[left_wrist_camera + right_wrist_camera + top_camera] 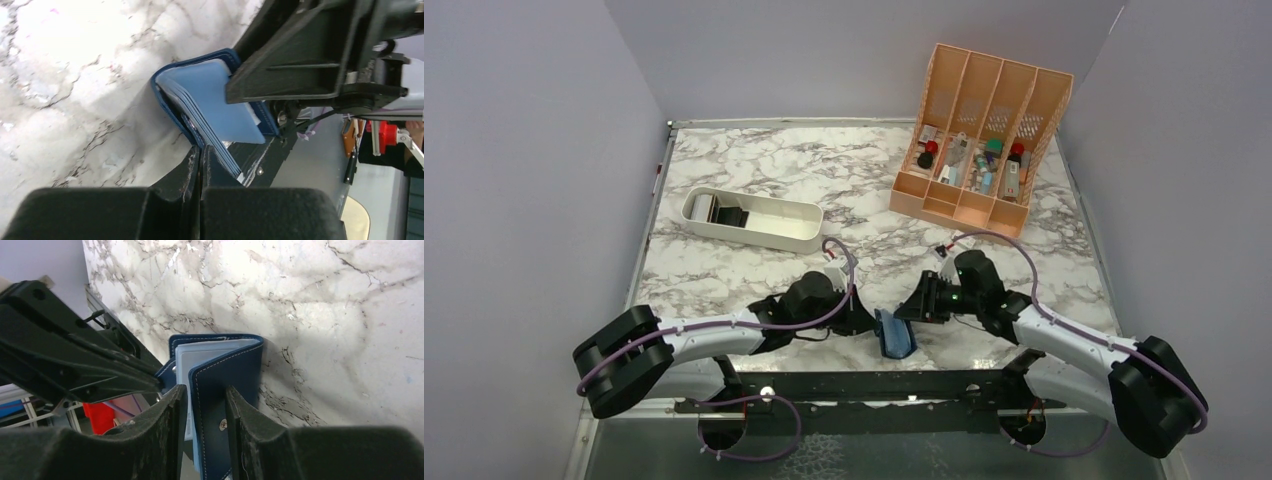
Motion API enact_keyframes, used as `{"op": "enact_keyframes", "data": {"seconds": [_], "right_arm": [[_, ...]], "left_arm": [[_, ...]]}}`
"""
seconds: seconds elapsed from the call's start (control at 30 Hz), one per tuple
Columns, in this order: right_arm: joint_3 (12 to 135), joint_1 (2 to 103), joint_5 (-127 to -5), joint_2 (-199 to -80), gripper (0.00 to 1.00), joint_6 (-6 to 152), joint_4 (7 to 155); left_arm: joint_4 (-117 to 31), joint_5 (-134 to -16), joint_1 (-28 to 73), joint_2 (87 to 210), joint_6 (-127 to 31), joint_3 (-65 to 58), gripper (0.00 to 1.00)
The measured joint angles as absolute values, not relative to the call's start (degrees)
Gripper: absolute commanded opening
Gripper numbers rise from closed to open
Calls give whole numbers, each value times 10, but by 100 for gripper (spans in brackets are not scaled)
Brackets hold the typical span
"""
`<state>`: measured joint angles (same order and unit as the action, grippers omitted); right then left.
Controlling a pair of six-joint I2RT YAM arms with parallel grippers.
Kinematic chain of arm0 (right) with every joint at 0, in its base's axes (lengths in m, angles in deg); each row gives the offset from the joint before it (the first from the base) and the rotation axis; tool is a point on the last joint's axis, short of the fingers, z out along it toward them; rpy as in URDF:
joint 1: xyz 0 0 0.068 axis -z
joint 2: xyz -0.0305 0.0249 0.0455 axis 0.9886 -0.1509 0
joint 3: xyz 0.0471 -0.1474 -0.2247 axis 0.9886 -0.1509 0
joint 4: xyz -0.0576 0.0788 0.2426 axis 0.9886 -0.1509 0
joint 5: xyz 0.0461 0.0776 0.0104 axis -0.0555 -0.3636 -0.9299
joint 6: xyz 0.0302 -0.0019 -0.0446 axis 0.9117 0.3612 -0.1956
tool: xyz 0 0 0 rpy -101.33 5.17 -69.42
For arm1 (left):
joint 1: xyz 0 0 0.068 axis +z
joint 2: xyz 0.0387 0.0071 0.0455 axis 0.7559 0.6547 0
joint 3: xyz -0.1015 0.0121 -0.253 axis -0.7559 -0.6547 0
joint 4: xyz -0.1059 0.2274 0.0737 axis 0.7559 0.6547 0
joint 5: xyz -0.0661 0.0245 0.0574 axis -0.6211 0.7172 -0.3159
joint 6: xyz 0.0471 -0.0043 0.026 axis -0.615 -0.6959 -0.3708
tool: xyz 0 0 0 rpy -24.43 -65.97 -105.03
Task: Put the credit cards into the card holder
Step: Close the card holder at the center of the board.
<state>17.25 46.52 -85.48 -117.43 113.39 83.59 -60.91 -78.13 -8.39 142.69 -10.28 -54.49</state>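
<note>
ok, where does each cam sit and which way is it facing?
Top external: above and behind the robot, looking down on the table; left arm and right arm show.
Left wrist: looks along left gripper at card holder; right gripper crosses top.
Right wrist: looks along right gripper, astride the card holder's flap; left gripper at left.
Shared: card holder.

The top camera looks down from above and behind the arm bases [724,415], far enough to take in the marble table [804,170]. Each wrist camera sits close to the card holder [896,335], facing it from opposite sides; all three views share it.
</note>
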Motion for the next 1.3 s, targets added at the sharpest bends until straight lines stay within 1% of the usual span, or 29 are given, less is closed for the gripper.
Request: {"op": "enact_keyframes", "data": {"seconds": [0.17,0.27,0.43,0.5,0.6,0.63,0.83,1.03,1.3], "right_arm": [[142,465,-861,-1177,29,1147,867],[127,465,-864,-1179,27,1157,880],[114,465,-869,-1180,13,1171,904],[108,465,-871,-1180,13,1175,915],[101,465,-874,-1180,12,1182,929],[98,465,-875,-1180,13,1184,934],[89,465,-876,-1194,13,1195,959],[89,465,-877,-1213,13,1203,974],[89,465,-877,-1222,13,1206,983]], "left_arm": [[-645,-803,-84,1424,-115,-540,0],[-679,-824,-84,1427,-119,-540,0],[-735,-848,-84,1446,-124,-541,0],[-751,-853,-84,1453,-125,-542,5],[-767,-858,-84,1459,-130,-543,21],[-771,-859,-84,1462,-133,-543,25],[-793,-866,-84,1473,-141,-546,41],[-803,-869,-84,1470,-143,-557,51],[-799,-867,-84,1435,-138,-579,53]]}}
